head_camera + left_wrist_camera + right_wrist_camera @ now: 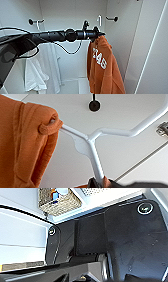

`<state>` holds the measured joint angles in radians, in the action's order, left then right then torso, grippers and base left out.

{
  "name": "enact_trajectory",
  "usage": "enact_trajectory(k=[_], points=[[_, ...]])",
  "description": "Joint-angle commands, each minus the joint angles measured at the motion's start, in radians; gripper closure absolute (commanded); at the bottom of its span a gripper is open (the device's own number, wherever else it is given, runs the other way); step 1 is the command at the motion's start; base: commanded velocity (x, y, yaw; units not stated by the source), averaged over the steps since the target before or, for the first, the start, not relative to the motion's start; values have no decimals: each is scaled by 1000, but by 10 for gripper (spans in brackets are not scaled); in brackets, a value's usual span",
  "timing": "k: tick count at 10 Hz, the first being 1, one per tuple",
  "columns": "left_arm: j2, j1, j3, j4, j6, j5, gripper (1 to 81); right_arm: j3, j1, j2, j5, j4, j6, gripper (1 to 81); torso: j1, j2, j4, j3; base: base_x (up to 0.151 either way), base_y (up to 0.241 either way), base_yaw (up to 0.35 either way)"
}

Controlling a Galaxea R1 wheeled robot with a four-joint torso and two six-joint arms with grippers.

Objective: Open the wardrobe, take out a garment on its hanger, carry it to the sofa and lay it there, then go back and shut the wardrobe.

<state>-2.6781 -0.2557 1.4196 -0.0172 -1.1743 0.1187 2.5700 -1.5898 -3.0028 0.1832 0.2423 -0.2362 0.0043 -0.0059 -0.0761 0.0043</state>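
Inside the wardrobe (75, 15), the left tool (98, 35) grips the hanger (96, 151), ready to lift the garment (103, 70) out.

Left arm (62, 35) outstretched, end effector (98, 33) clamped.

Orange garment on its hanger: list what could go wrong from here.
1. The garment hangs from one arm of the white hanger, so it may slide off.
2. The left end effector grips only the hanger's stem; it might twist.
3. The white T-shirt hangs nearby and could snag.
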Motion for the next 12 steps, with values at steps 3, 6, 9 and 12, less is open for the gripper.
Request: enact_trajectory(k=[3, 6, 9, 12], points=[[36, -170, -16, 37, 28, -129, 811, -8, 46, -6, -41, 3, 1, 10, 0, 0, 0, 0, 0, 0, 0], [53, -159, -27, 37, 30, -128, 811, -8, 44, -7, -41, 3, 1, 10, 1, 1, 0, 0, -71, 0, 0], [53, -139, -31, 39, 31, -129, 811, -8, 41, -7, -41, 3, 1, 10, 0, 0, 0, 0, -97, 0, 0], [62, -124, -45, 39, 33, -142, 811, -8, 36, -6, -41, 6, 3, 10, 0, 0, 0, 0, -108, 0, 0]])
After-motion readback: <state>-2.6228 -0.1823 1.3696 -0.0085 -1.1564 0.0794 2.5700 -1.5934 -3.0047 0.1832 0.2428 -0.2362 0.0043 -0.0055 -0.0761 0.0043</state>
